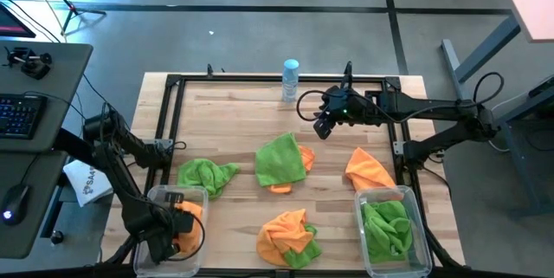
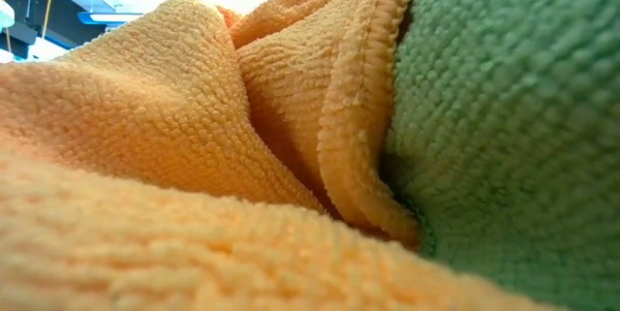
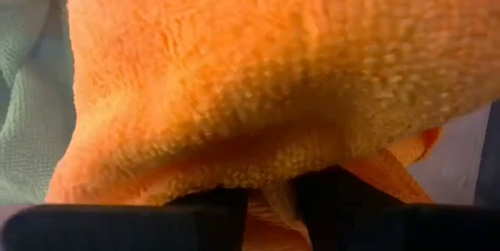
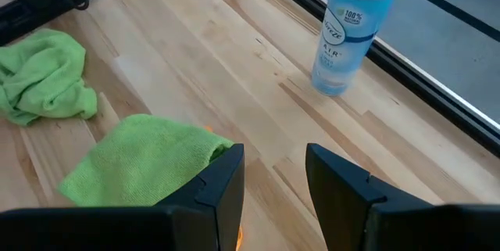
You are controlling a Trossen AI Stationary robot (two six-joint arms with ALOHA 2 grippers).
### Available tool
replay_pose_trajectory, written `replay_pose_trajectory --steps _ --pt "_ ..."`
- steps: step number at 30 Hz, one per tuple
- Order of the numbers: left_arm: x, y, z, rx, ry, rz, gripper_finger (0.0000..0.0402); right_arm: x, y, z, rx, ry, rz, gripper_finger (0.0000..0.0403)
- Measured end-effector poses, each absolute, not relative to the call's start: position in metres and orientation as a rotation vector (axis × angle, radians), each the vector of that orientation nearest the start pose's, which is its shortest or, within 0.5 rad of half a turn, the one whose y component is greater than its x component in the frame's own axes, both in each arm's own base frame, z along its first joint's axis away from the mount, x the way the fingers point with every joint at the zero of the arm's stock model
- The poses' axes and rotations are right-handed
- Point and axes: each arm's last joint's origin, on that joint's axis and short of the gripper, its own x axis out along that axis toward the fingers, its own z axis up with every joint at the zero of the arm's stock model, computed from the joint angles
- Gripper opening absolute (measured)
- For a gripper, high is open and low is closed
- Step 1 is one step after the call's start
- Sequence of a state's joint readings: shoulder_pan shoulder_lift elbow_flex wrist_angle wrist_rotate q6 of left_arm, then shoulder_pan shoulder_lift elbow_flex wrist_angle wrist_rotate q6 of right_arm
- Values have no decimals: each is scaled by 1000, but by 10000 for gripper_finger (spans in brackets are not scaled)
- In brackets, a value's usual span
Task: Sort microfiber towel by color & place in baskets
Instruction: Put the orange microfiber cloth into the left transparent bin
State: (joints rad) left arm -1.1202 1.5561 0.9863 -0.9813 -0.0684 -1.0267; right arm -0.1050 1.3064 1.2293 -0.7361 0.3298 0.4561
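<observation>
1. The left end effector (image 1: 173, 222) sits low over the left basket (image 1: 154, 198) at the front-left corner of the table (image 1: 234, 122). In the left wrist view its two dark fingers (image 3: 211, 204) are opening around a fold of an orange towel (image 3: 273, 71) that fills nearly the whole picture.
2. From above, that orange towel (image 1: 189, 226) shows inside the left basket, partly hidden by the end effector.
3. The right end effector (image 1: 322, 126) hovers above the table's rear middle, near the white-and-blue bottle (image 1: 290, 79). Its fingers (image 4: 223, 181) stand spread with nothing between them.
4. The right basket (image 1: 415, 261) stands at the front-right corner and holds green towels (image 1: 385, 226).
5. Loose cloths on the table:
   - a crumpled green towel (image 1: 206, 174) just beside the left basket;
   - a larger green towel (image 1: 280, 161) in the middle, lying over an orange one (image 1: 305, 152) that peeks out at its edges;
   - an orange towel (image 1: 368, 170) touching the rear rim of the right basket;
   - at the front middle, an orange towel (image 1: 284, 230) bunched together with a green one (image 1: 305, 250).
6. The low view is filled by orange cloth (image 2: 174, 156) pressed against green cloth (image 2: 504, 108).
7. A black metal frame (image 1: 169, 113) borders the table.
</observation>
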Motion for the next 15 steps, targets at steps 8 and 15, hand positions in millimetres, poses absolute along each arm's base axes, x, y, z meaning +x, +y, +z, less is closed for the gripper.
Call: replay_pose_trajectory --steps 8,15 --pt "112 -227 224 -6 1452 -122 117 263 -37 330 349 697 -592 133" --pt "105 -212 266 -108 1428 -113 118 264 -37 331 386 674 -604 133"
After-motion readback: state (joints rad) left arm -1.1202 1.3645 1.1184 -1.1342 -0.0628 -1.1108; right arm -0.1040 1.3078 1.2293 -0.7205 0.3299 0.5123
